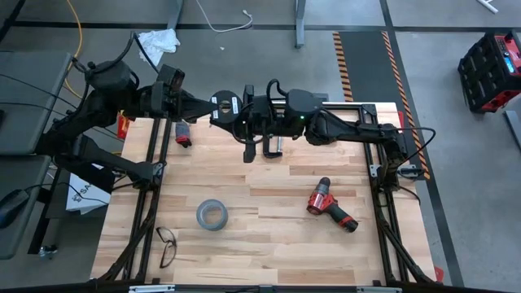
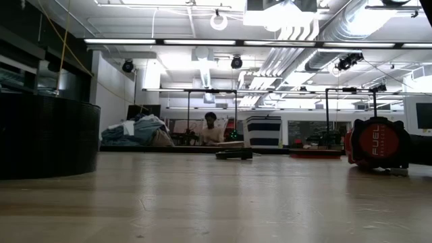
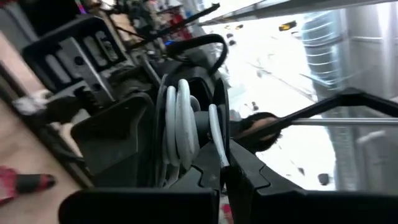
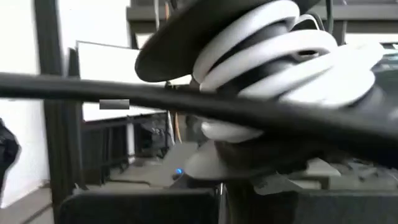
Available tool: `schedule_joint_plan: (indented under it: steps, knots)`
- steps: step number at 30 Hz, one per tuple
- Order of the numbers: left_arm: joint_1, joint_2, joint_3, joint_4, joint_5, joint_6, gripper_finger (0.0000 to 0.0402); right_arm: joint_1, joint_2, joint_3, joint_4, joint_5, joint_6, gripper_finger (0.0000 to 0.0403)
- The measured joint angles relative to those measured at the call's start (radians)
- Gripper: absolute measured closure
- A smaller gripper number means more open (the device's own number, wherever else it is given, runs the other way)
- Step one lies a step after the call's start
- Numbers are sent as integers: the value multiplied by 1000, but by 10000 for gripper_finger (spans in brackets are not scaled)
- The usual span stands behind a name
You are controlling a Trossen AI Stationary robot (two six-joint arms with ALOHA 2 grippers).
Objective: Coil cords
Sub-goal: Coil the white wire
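- Two dark arms meet above the far edge of the pale wooden bench (image 1: pixel 269 236), raised clear of its surface, which we judge gives the cord free room to turn.
- We see the left gripper (image 1: pixel 202 106) reaching in from the left side, its fingers closed on the edge of the small black round spool with a white label (image 1: pixel 224 104); in the left wrist view the spool (image 3: pixel 186 134) sits right at the fingertips, edge-on.
- We see the right gripper (image 1: pixel 238 118) coming from the right side, just beside the spool. Its fingers are closed; what they pinch we cannot make out, though the right wrist view shows the spool and its white turns very close ahead.
- The thin white cord (image 3: pixel 180 124) already lies in several turns around the spool's core, also visible from the right wrist (image 4: pixel 261 43). We judge the coiling well along, with one gripper steadying the spool while the other tends the cord.
- A red and black cordless drill (image 1: pixel 330 206) lies on the bench nearer the right side, well apart from the work.
- A grey tape roll (image 1: pixel 211 215) lies near the bench's middle, untouched.
- A pair of dark-framed glasses (image 1: pixel 166 245) lies near the front left corner.
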Motion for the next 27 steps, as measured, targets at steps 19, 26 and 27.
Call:
schedule_joint_plan:
  steps: [19,26,27]
  knots:
    - [-139,16,-2,184,47,-61,401,39,0,0,159,-70,-98,403]
    - [-143,30,-2,199,98,-68,401,37,0,0,186,-110,-105,402]
    - [-143,33,-2,199,118,-69,401,37,0,0,189,-125,-105,402]
